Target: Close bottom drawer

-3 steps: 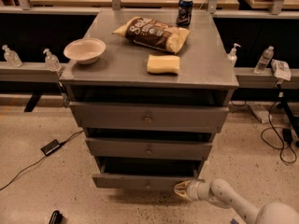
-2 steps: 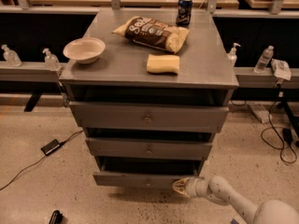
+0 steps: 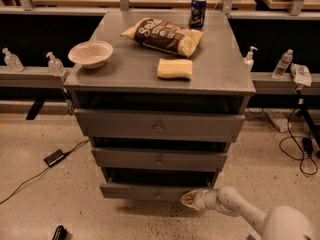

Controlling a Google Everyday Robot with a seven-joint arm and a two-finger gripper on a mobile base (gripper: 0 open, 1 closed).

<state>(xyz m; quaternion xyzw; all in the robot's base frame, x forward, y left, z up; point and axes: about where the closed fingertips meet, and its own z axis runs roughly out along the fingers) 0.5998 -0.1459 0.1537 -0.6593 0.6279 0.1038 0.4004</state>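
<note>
The bottom drawer (image 3: 145, 190) is the narrowest grey front of the cabinet's three, lowest down, and it stands pulled out a little with a dark gap above it. Its small knob shows faintly at the middle. My gripper (image 3: 190, 200), cream-tipped on a white arm that comes in from the lower right, is against the right end of that drawer front. The mid-width drawer (image 3: 159, 159) and the widest drawer (image 3: 158, 126) sit above it.
On the cabinet top (image 3: 125, 71) are a white bowl (image 3: 90, 53), a chip bag (image 3: 162, 35), a yellow sponge (image 3: 175, 68) and a soda can (image 3: 197, 11). Bottles stand on side ledges. A black cable (image 3: 52, 159) and adapter lie on the floor at left; more cables at right.
The gripper has moved a little left along the bottom drawer's front, and the drawer front sits slightly further in than before.
</note>
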